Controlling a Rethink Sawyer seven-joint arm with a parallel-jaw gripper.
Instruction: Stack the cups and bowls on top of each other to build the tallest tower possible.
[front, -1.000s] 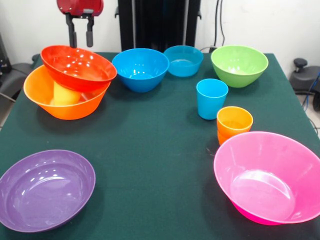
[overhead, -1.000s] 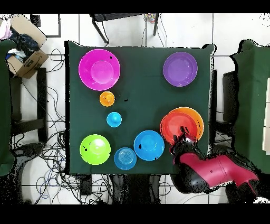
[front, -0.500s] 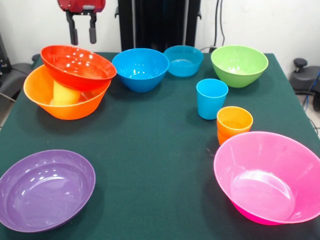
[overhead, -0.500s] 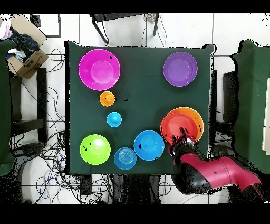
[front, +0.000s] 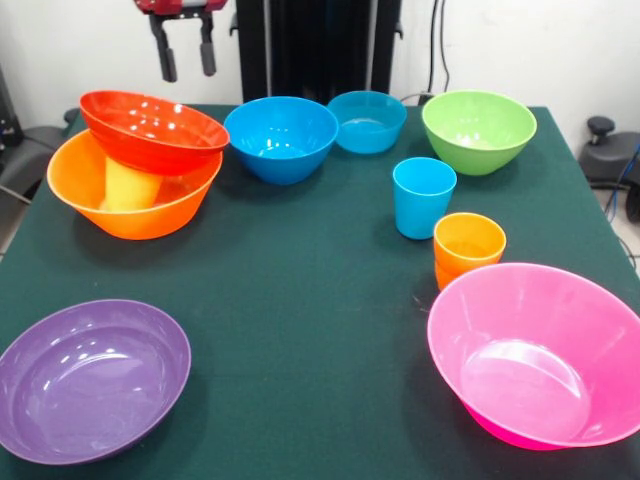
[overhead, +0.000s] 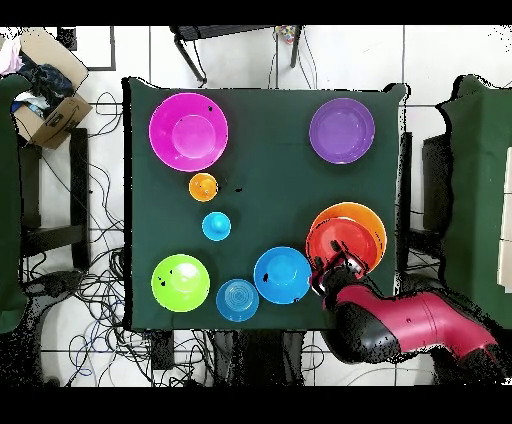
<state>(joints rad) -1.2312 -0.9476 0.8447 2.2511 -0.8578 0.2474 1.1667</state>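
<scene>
Above the desk's (front: 300, 300) back edge the pincer (front: 184, 58) hangs released and empty, clear of the red-orange bowl (front: 155, 130), which rests tilted on the yellow cup (front: 130, 187) inside the orange bowl (front: 130, 215).

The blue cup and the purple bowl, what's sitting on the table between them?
Nothing: both views show only bare green tablecloth between the blue cup and the purple bowl.

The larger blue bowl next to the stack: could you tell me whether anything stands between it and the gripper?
Nothing visible does. The gripper hangs open and empty above the table's far edge, over the red-orange bowl's side nearest the larger blue bowl. That bowl is empty, and the space above it is clear.
</scene>
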